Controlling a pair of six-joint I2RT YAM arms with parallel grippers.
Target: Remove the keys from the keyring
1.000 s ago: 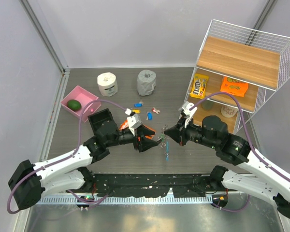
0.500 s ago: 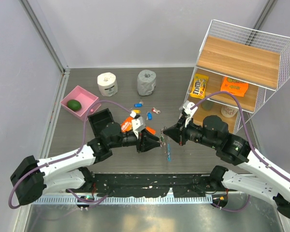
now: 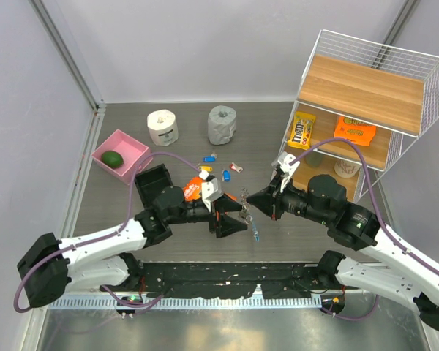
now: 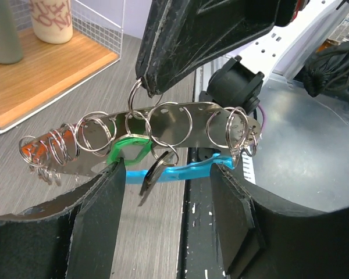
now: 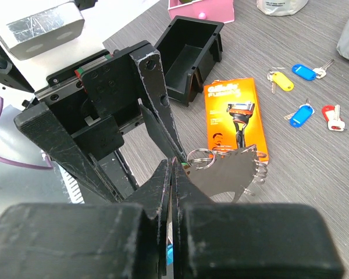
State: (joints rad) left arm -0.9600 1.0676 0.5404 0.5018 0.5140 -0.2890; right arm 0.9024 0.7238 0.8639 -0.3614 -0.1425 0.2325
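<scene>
Keys (image 4: 174, 125): grey metal cluster hung with wire loops, held off the table (image 3: 263, 139) above the middle of its near edge.
Keyring (image 4: 180, 170): light-blue band under the cluster, between the left gripper's open fingers.
Right gripper (image 5: 170, 165): closed, pinching the keys from above.

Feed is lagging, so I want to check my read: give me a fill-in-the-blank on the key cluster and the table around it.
1. The right hand is shut on a ___ of the key cluster.
2. One tag in the cluster is ___.
3. The razor box on the table is ___.
4. Near it stands a ___ bin.
Missing words: ring, green, orange, black.
</scene>
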